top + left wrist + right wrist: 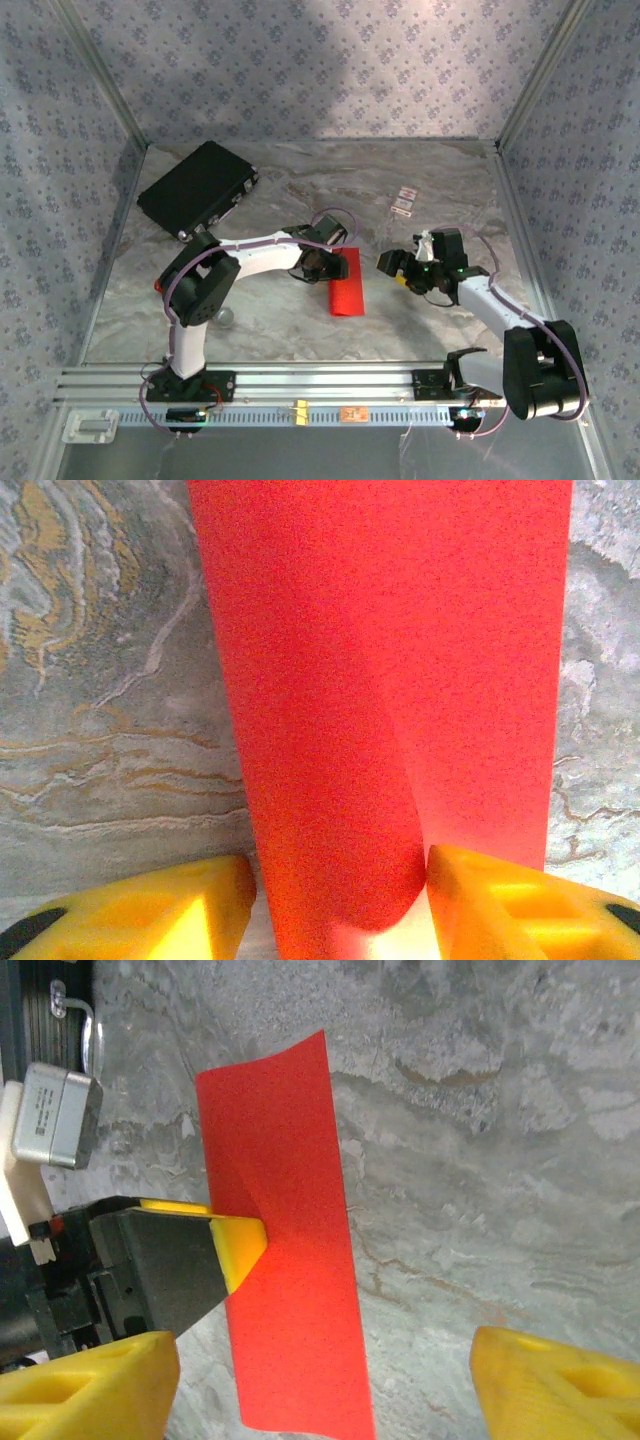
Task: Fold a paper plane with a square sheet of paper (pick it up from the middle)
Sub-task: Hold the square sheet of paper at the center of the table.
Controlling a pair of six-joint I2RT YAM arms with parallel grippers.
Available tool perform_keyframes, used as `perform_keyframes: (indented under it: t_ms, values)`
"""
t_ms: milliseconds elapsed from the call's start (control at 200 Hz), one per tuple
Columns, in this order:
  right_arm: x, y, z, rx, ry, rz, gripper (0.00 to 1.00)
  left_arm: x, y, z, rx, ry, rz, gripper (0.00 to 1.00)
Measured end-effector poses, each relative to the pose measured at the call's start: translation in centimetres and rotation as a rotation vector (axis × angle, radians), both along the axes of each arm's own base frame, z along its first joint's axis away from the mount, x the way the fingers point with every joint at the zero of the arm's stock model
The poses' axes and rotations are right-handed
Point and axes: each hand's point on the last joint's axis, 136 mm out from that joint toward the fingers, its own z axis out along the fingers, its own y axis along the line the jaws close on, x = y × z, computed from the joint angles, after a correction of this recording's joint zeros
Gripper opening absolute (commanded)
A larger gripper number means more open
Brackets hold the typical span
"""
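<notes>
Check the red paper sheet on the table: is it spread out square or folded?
Folded. The red paper sheet lies as a narrow strip, not a square; the left wrist view shows one layer curling over another.

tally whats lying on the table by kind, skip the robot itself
folded red paper sheet: 1
black case: 1
small white cards: 2
small round clear object: 1
total: 5
One tiny red speck is too small to identify and is left out.
</notes>
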Motion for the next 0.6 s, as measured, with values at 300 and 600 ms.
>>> perform_keyframes:
  t_ms: [300, 600]
  values:
    - [-0.6, 2.3, -3.0, -0.002, 0.094, 0.083, 0.0, 0.0, 0.0, 0.0, 0.0, 0.0, 0.0, 0.53]
    - [0.0, 5.6, -3.9, -0.01, 0.106, 0.161, 0.0, 0.0, 0.0, 0.0, 0.0, -0.001, 0.0, 0.53]
